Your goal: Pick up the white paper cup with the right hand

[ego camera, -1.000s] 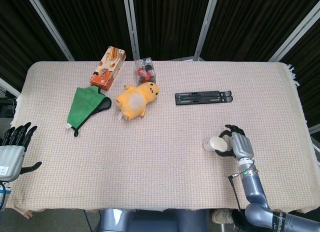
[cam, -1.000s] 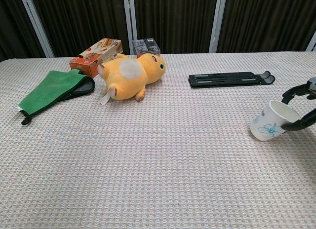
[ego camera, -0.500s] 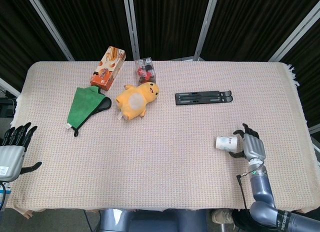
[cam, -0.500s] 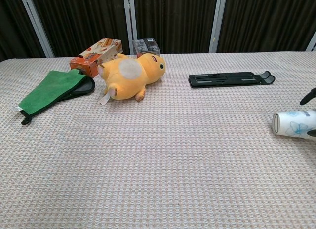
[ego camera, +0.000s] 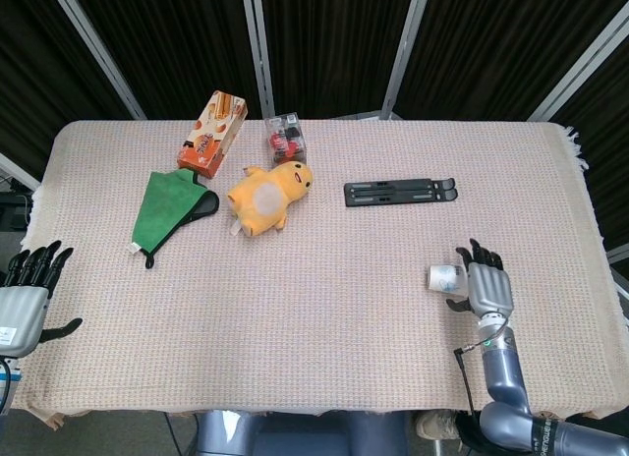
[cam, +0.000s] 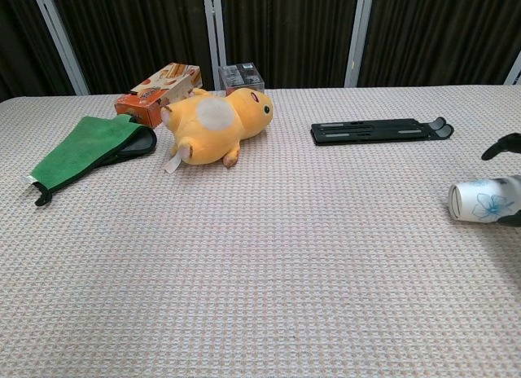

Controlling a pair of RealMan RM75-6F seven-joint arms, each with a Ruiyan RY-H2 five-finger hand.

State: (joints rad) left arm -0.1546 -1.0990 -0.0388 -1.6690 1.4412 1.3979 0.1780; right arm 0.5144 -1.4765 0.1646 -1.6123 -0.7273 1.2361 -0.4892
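The white paper cup [ego camera: 444, 276] with a blue flower print lies on its side near the table's right front, its base facing left in the chest view [cam: 482, 202]. My right hand [ego camera: 487, 288] sits just right of the cup, fingers straight and pointing away from me, thumb beside the cup's mouth. Nothing is wrapped around the cup. The chest view shows only two dark fingertips [cam: 502, 145] at the right edge. My left hand [ego camera: 25, 297] hangs over the table's left edge, fingers spread and empty.
A black folding stand [ego camera: 401, 193] lies behind the cup. At the back left are a yellow plush duck [ego camera: 267, 195], a green cloth [ego camera: 169, 208], an orange snack box [ego camera: 211, 133] and a small clear box [ego camera: 285, 137].
The cup, gripped and tilted a second ago, has gone over and now lies on its side. My right hand has let go, straightened its fingers and shifted right of the cup.
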